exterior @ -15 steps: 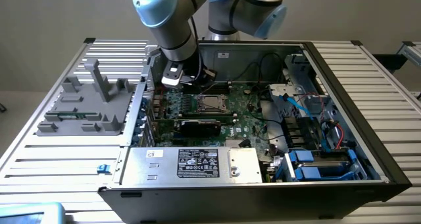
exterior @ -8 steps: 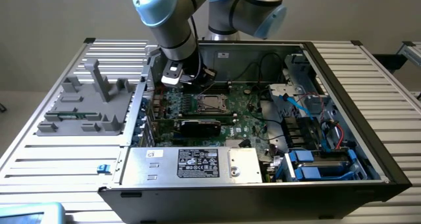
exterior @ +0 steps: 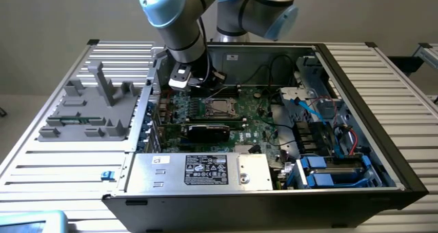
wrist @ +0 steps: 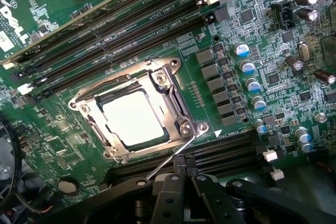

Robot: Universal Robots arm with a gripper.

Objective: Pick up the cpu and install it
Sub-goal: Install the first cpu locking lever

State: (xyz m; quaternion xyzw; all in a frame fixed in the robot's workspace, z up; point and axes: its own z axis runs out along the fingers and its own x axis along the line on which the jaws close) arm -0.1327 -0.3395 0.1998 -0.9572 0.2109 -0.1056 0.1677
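Fingers [wrist: 177, 182] of mine are pressed together with nothing between them. That fits the scene, since the chip I came for lies below me, not in my grasp.

Starting at the exterior view's left, a grey moulded plastic parts tray [exterior: 82, 115] stands on the slatted metal table [exterior: 403, 89], outside the machine and well apart from me. I take it for a staging holder, kept where parts can be reached without crowding the board.

Next comes my gripper [wrist: 186, 167], hanging low inside the open black computer case [exterior: 274, 212], close over the green motherboard [wrist: 47, 129].

Just beside me, towards the exterior view's right, the small flat square cpu with its pale shiny metal top [wrist: 134, 119] lies level inside the black socket's silver metal frame [wrist: 176, 100]. It sits square to the frame edges, so I judge it seated. A thin wire lever [wrist: 172, 156] slants from the frame's corner to just beside my fingertips, and I cannot tell whether it touches them.

Farthest right are the blue plastic drive carriers [exterior: 321, 171], tucked against the case wall and clear of the board.
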